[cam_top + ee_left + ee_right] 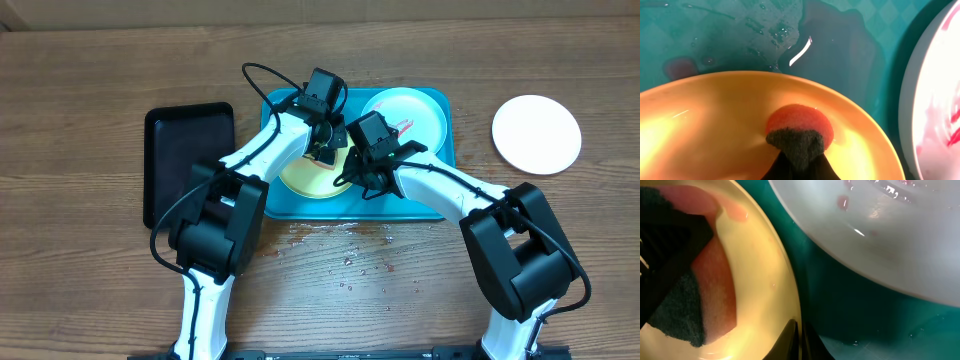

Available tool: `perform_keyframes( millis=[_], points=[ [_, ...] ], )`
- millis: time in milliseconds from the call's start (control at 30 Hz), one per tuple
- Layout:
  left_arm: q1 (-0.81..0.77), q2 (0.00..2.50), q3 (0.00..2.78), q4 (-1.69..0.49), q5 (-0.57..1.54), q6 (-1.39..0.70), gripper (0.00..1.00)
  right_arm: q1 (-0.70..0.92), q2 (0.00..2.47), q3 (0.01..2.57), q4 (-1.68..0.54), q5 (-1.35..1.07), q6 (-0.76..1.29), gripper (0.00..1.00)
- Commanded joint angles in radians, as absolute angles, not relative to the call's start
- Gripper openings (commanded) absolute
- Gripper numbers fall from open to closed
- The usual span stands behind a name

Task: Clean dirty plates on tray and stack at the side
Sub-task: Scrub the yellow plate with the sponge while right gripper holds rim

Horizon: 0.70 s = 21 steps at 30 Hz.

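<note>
A yellow-green plate [300,178] lies in the left half of the turquoise tray [440,150]. My left gripper [322,150] is shut on an orange sponge [800,125] with a dark scouring side, which is pressed onto this plate [715,125]. My right gripper [799,340] is shut on the right rim of the same plate [760,280], beside the sponge [710,295]. A pale mint plate [412,112] with red smears sits in the tray's right half. A clean white plate [536,133] rests on the table to the right of the tray.
A black tray [190,160] lies left of the turquoise one. Water drops and red specks [340,250] dot the wood in front of the tray. A puddle [835,55] stands on the tray floor.
</note>
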State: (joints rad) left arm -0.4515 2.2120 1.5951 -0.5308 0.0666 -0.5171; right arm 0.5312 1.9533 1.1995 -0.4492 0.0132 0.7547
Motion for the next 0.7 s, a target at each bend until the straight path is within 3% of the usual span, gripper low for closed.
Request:
perform_keyframes(
  millis=[0,333,667],
  points=[
    [-0.476,2.302,1.553,-0.554,0.110,-0.537,0.04,0.563,1.941,1.217,-0.427,-0.033,0.726,0.04],
    [-0.481,2.302,1.553,-0.556,-0.062,-0.607,0.04,0.563,1.941,1.217,-0.429,-0.047,0.725,0.04],
    [-0.443,2.302,1.553,-0.759,-0.252,-0.577,0.04,0.563,1.941,1.217,-0.435,-0.046,0.725,0.04]
  ],
)
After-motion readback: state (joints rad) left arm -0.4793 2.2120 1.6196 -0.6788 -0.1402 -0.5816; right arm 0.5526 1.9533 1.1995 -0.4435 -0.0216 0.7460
